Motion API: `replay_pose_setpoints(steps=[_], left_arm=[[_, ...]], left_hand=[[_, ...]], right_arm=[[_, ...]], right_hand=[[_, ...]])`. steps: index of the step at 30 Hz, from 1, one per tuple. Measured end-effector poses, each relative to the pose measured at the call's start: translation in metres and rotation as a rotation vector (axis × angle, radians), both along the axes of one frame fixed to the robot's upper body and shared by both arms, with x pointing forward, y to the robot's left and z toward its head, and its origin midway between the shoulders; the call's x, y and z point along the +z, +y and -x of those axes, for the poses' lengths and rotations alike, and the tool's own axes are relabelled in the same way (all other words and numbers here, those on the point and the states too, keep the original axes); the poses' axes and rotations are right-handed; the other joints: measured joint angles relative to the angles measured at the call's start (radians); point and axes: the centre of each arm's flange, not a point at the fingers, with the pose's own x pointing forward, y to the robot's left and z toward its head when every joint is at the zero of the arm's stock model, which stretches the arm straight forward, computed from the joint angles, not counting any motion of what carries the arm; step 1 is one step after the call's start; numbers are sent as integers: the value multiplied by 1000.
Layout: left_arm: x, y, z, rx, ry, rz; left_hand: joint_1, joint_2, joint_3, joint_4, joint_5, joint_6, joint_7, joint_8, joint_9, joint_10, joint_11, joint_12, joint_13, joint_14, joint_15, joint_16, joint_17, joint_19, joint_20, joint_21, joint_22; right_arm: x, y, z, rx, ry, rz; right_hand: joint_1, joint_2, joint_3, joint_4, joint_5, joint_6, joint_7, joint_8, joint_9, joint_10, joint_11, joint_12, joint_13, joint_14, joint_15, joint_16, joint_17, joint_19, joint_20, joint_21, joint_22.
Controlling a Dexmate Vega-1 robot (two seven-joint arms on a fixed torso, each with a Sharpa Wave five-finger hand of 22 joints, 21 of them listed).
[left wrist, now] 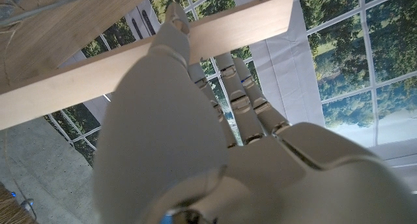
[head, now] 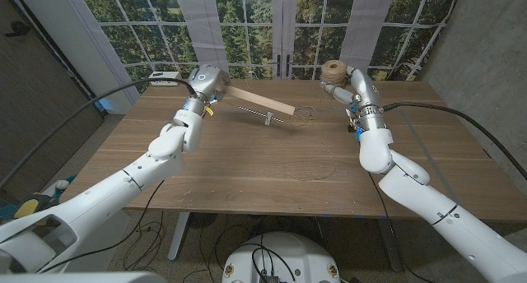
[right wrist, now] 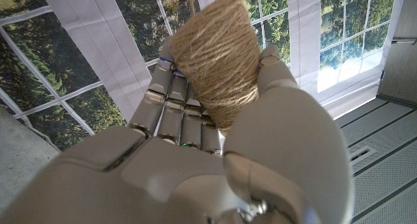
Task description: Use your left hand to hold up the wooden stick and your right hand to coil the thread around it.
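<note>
My left hand (head: pixel 204 82) grips one end of the flat wooden stick (head: pixel 259 100) and holds it above the far left of the table, the free end slanting down toward the middle. In the left wrist view the hand (left wrist: pixel 195 133) wraps the stick (left wrist: pixel 130 61). My right hand (head: pixel 344 84) is raised at the far right and holds a spool of brown twine (head: pixel 333 69). The right wrist view shows the spool (right wrist: pixel 218 55) between the thumb and fingers of that hand (right wrist: pixel 215 159). Loose thread (head: pixel 332 162) lies in a wide loop on the table, with a small loop (head: pixel 306 113) by the stick's free end.
A small metal piece (head: pixel 262 115) hangs in the air under the stick. A white power strip (head: pixel 163 77) lies at the back left corner. Windows and curtains stand behind the table.
</note>
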Motion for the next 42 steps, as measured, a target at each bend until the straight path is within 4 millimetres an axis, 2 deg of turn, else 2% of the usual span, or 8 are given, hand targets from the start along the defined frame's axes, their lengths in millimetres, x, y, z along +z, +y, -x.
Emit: replay_pose_setpoints(steps=[6,7,11,12,20,24,27,42], left_arm=[[2,-5,-7,-8,-4,16],[3,-7,-6,-19,-15,21],[4,-11,-12,-21,-11,27],[5,-12,-11,-34,-22,30],[10,-23,-21,-60,-23,52],[12,-29,-26,-65,-21,55],[13,-34,-29,-77,-26,62],[21,-58,-41,-91,-36,92]], left_hand=[[6,-6,-1,-1,10,16,-5,1,-3,13,-3,-3,0,1,0,-2,0,1,1,14,-2],[10,-10,-2,-1,10,25,-4,1,-3,16,-6,-3,0,6,-2,-3,0,4,4,17,-2],[10,-10,-4,-1,10,30,-5,1,-3,19,-2,-3,0,7,-1,-4,0,6,6,24,-3],[10,-10,-4,-1,10,30,-5,1,-3,19,-2,-3,0,7,-1,-4,0,6,6,27,-3],[10,-10,-6,-3,18,30,-5,1,-2,19,-2,-4,8,7,-1,-8,0,6,6,40,-3],[10,-10,-7,-4,19,30,-5,1,-2,23,2,-4,9,7,-1,-8,0,6,6,45,-8],[10,-10,-8,-5,25,30,-5,0,-2,23,2,-4,9,7,0,-12,0,6,6,50,-8],[10,-10,-12,-6,33,38,-6,-11,-8,28,7,-11,18,13,-2,-8,0,6,6,71,-12]], right_arm=[[8,4,0,10,-10,26],[18,7,-1,12,-29,31],[18,9,-1,16,-25,50],[30,12,-2,19,-46,54],[51,21,-3,33,-76,96],[51,23,-3,38,-75,111],[64,26,-2,40,-97,125],[85,35,9,52,-153,186]], right_hand=[[0,0,0,0,-1,0,0,0,0,0,0,-1,3,3,3,0,1,0,0,0,0],[0,0,0,0,-2,0,0,-1,0,0,0,-1,3,3,3,0,1,0,0,5,0],[0,0,0,0,-3,0,0,-1,0,0,0,-1,7,3,3,-5,21,-2,2,9,0],[0,0,0,0,-3,0,0,-1,0,0,0,-1,7,3,3,-6,22,-2,2,9,0],[0,0,0,0,1,0,0,-1,0,0,0,-5,6,3,3,-9,23,-2,2,16,0],[0,0,0,0,1,0,0,-1,0,0,0,-5,5,3,3,-11,28,-4,4,16,0],[0,0,0,0,1,0,0,-4,0,0,0,-5,5,4,3,-11,28,-4,4,16,0],[0,0,0,0,-1,0,0,-5,0,0,0,-9,9,4,3,-8,28,-4,4,29,0]])
